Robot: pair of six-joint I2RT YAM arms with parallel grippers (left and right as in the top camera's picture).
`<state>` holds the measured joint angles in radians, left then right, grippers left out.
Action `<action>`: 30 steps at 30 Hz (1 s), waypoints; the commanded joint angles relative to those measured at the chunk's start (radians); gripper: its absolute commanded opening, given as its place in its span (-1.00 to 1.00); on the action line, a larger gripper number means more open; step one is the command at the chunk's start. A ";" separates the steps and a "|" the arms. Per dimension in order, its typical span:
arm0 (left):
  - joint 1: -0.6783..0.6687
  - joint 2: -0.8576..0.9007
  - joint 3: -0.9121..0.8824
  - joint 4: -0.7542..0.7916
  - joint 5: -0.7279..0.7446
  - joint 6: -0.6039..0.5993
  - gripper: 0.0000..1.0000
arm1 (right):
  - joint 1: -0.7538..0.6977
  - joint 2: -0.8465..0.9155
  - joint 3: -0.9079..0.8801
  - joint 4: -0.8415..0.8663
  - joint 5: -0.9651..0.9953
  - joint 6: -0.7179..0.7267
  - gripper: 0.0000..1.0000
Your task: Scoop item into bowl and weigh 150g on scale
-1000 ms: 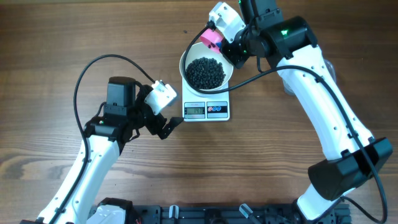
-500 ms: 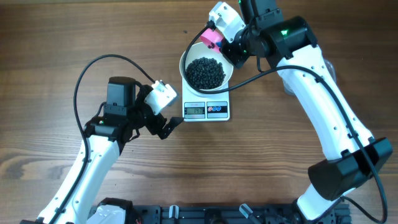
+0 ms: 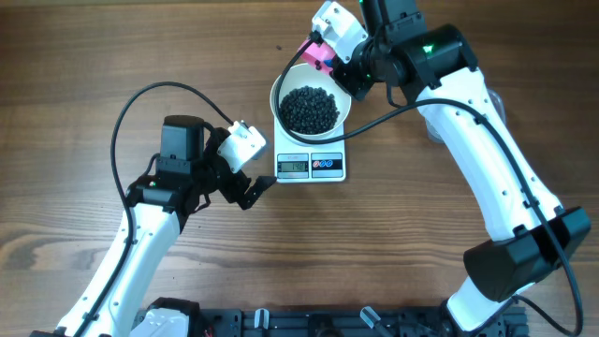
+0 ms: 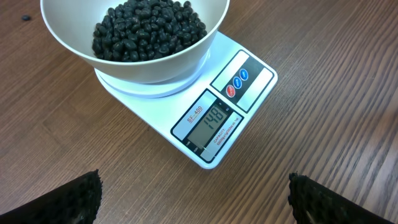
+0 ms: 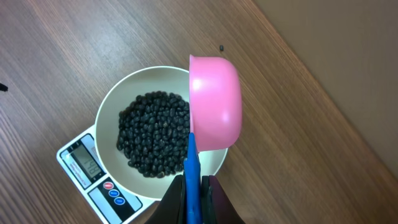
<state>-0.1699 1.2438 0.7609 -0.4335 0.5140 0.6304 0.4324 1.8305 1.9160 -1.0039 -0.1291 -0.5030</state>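
A white bowl (image 3: 284, 84) (image 4: 74, 43) (image 5: 109, 109) holding a heap of black beans (image 3: 310, 109) (image 4: 148, 28) (image 5: 152, 134) stands on the white scale (image 3: 312, 167) (image 4: 249, 84) (image 5: 84, 165). Its display reads 148 in the left wrist view. My right gripper (image 3: 344, 67) (image 5: 193, 190) is shut on the blue handle of a pink scoop (image 3: 316, 56) (image 5: 214, 102), which hangs tipped on its side over the bowl's far rim. My left gripper (image 3: 251, 190) (image 4: 194, 199) is open and empty, on the near left of the scale, pointing at it.
Stray beans lie on the wooden table past the bowl (image 5: 221, 47) (image 4: 25, 18). A clear tub (image 3: 501, 105) is mostly hidden behind the right arm at the right. The arm bases sit along the front edge.
The pink scoop has shifted slightly up and away over the bowl's far rim. The left arm has not moved.
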 commanded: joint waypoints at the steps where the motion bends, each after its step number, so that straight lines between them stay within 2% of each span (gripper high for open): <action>1: 0.004 0.003 -0.005 -0.001 0.001 -0.006 1.00 | 0.002 -0.032 0.030 0.009 0.010 -0.019 -0.91; 30: 0.004 0.003 -0.005 0.000 0.001 -0.006 1.00 | 0.002 -0.032 0.030 0.031 0.045 -0.047 -0.92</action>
<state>-0.1699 1.2438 0.7609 -0.4335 0.5140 0.6304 0.4324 1.8305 1.9160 -0.9852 -0.1036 -0.5293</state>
